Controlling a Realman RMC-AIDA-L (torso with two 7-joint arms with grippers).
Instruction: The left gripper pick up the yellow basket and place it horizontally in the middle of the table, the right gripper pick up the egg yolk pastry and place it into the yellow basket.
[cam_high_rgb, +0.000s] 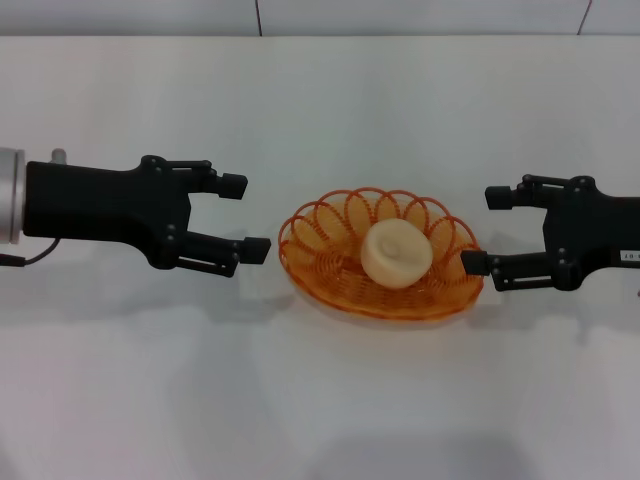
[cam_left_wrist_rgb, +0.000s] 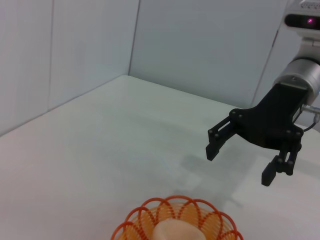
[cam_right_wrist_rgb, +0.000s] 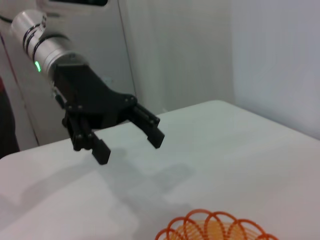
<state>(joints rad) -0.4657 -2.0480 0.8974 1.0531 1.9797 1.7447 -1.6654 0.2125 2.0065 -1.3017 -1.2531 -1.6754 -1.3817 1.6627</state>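
Observation:
The yellow basket (cam_high_rgb: 325, 228) lies lengthwise across the middle of the table (cam_high_rgb: 320, 400), with the egg yolk pastry (cam_high_rgb: 397, 254) resting inside it. My left gripper (cam_high_rgb: 247, 217) is open and empty, just left of the basket and not touching it. My right gripper (cam_high_rgb: 485, 230) is open and empty, just right of the basket, with its lower finger close to the rim. The left wrist view shows the right gripper (cam_left_wrist_rgb: 240, 164) beyond the basket (cam_left_wrist_rgb: 150, 212) and the pastry (cam_left_wrist_rgb: 177, 233). The right wrist view shows the left gripper (cam_right_wrist_rgb: 130, 146) beyond the basket rim (cam_right_wrist_rgb: 215, 222).
The white tabletop stretches all round the basket. A pale wall (cam_high_rgb: 400, 15) runs along the table's far edge. Nothing else stands on the table.

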